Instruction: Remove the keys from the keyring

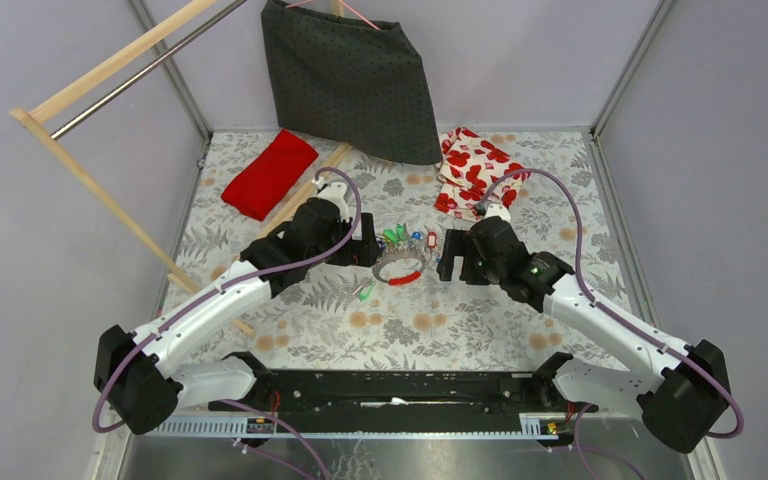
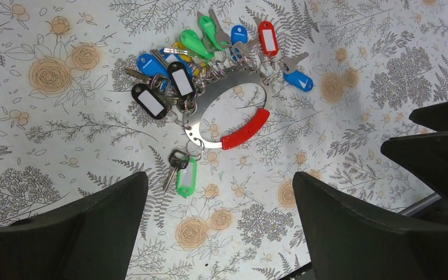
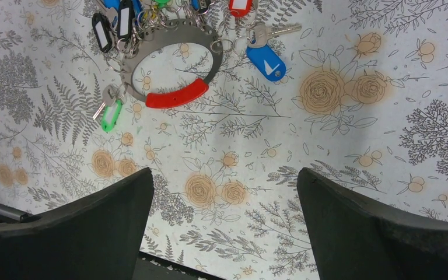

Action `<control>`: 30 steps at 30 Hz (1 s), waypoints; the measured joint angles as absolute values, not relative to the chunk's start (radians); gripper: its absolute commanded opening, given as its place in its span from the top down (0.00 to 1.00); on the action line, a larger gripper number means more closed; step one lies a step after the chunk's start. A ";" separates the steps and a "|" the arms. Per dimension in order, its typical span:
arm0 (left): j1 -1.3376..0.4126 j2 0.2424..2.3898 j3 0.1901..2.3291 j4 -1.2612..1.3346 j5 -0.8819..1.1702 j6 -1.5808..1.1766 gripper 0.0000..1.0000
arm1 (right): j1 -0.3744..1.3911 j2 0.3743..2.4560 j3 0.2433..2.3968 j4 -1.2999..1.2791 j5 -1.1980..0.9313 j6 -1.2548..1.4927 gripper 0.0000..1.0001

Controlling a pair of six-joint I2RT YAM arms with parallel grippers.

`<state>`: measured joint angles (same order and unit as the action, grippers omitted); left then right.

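The keyring (image 1: 401, 266) is a wide silvery ring with a red section and lies flat on the floral cloth between my two grippers. The keys (image 1: 401, 238), with green, blue, red, white and black tags, fan out from its far rim. One green-tagged key (image 2: 185, 175) lies at the ring's near edge; I cannot tell whether it hangs on the ring. My left gripper (image 2: 219, 178) is open just short of the keyring (image 2: 203, 133), holding nothing. My right gripper (image 3: 224, 173) is open too, a little short of the keyring (image 3: 178, 94) and its blue-tagged key (image 3: 266, 61).
A red folded cloth (image 1: 270, 172) lies at the back left and a white cloth with red flowers (image 1: 475, 170) at the back right. A dark dotted skirt (image 1: 352, 80) hangs from a pink hanger at the back centre.
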<state>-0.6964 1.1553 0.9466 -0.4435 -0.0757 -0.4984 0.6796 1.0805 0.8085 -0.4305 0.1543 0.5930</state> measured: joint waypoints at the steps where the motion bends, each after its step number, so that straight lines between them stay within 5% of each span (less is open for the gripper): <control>1: -0.696 1.155 0.947 -0.443 -0.076 -0.498 0.01 | 0.680 1.084 0.809 -0.429 0.154 0.593 0.00; 19: -0.662 1.181 0.937 -0.424 -0.036 -0.561 0.01 | 0.680 1.467 0.998 -0.315 0.110 0.505 0.05; 30: -0.587 1.250 0.912 -0.392 0.081 -0.578 0.02 | 0.680 1.745 1.174 -0.250 0.101 0.347 0.24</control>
